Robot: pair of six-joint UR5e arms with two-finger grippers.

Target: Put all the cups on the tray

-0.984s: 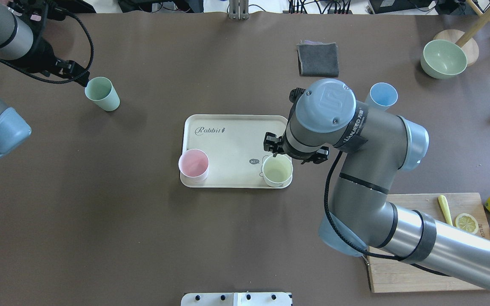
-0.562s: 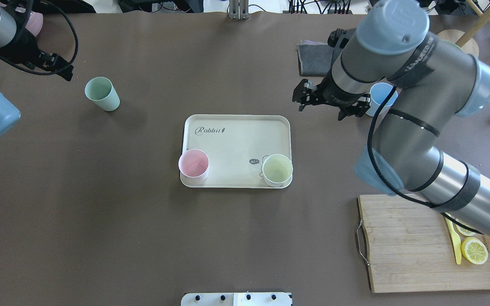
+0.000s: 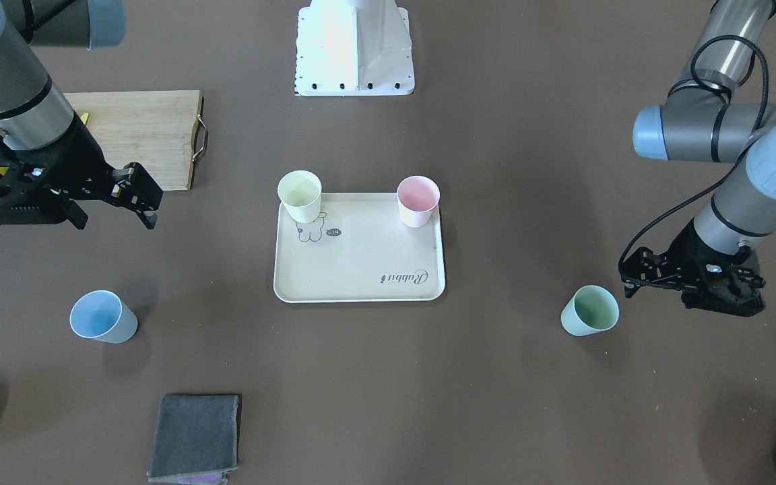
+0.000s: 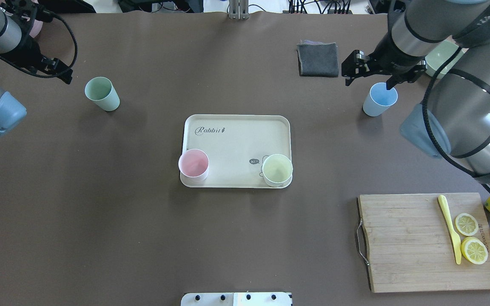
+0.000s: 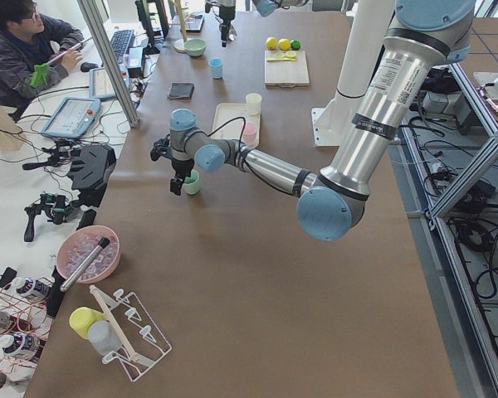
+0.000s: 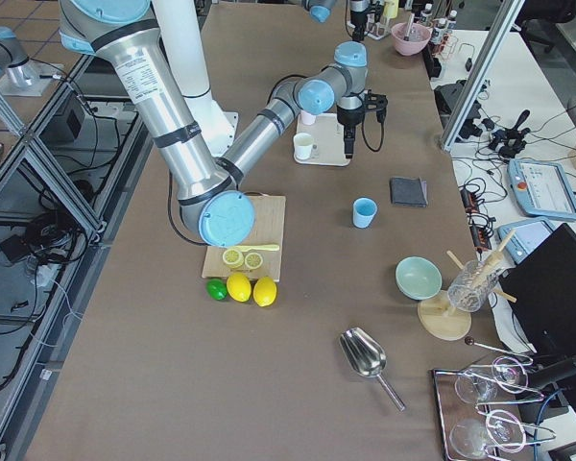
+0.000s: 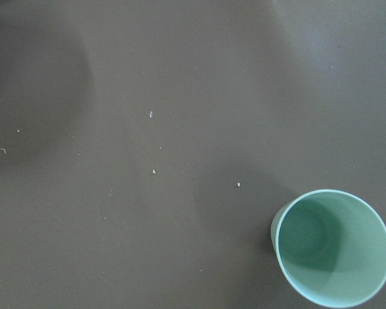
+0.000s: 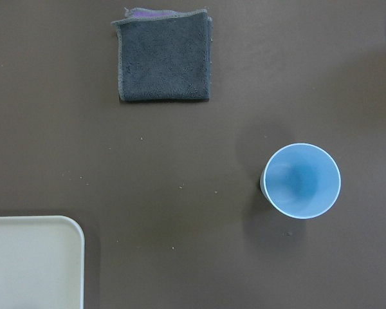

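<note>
risk: right end effector (image 4: 369, 80), spread and empty, hangs high and off-centre over the blue cup (image 4: 380, 99), toward its far rim, so a straight descent could land a finger on the rim and tip the light cup on the tabletop (image 4: 228, 238). left end effector (image 3: 691, 289), seemingly spread, sits just beside the green cup (image 3: 590, 310), not around it. pink cup (image 4: 194, 165) and yellow cup (image 4: 277, 170) stand on the tray (image 4: 236, 136).
</note>
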